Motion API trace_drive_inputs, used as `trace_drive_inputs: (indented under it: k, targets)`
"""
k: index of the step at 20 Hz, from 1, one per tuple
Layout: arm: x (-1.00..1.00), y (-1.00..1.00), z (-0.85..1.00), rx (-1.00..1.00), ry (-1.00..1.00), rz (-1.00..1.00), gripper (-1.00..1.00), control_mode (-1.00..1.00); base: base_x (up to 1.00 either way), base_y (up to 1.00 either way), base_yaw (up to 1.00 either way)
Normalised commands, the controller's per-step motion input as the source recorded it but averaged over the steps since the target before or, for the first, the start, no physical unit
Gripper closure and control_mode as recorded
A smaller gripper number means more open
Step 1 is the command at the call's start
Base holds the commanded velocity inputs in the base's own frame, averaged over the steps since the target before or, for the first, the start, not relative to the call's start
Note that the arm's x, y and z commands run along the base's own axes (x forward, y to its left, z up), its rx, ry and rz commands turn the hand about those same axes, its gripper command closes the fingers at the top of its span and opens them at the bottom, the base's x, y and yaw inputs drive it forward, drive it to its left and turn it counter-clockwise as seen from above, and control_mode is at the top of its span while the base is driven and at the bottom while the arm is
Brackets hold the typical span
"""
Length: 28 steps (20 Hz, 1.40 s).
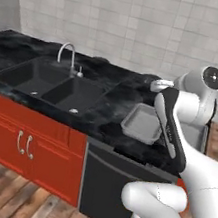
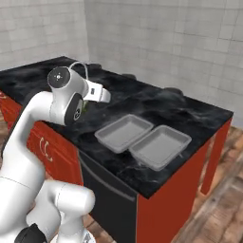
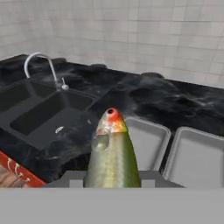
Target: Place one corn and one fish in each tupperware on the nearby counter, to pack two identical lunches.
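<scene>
no readable text, labels, brands, numbers or signs anywhere, none on the counter (image 2: 190, 114), none on the two tupperware (image 2: 124, 133) trays beside the sink (image 1: 49, 83), none on the fish (image 3: 112, 155)

Shallow light-grey rectangular tray (image 1: 141, 123) on black marble-look counter (image 1: 110, 98), right of dark double sink (image 1: 47, 84); white arm (image 1: 178, 128) overlaps it.

A dark double sink (image 1: 49, 84) with a curved silver faucet (image 1: 68, 55) adjoins the tiled wall (image 1: 147, 21).

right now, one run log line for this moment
phase: carrying | jaws: shut on fish | trays: both empty | sink: left of trays
</scene>
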Motion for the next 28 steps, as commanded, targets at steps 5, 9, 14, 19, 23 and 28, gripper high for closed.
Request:
trace_drive_inputs:
  k: [5,9,14,19,23,28]
  targets:
    - [0.00,0.00,0.00,0.00,0.00,0.00,1.00,1.00,0.47,0.44,-0.62]
    - [0.00,0.00,0.00,0.00,0.00,0.00,1.00,1.00,0.56,0.85,-0.59]
    - [0.00,0.00,0.00,0.00,0.00,0.00,1.00,1.00,0.47,0.51,-0.49]
    - [0.00,0.00,0.00,0.00,0.00,0.00,1.00,1.00,0.30,0.00,-0.26]
    - [0.20,0.04,0.00,0.00,0.00,-0.03,1.00,-1.00,0.26,0.04,-0.04]
    - [0.03,0.02,-0.13,0.00,0.11,-0.03,1.00,-1.00,0.00,0.00,0.00]
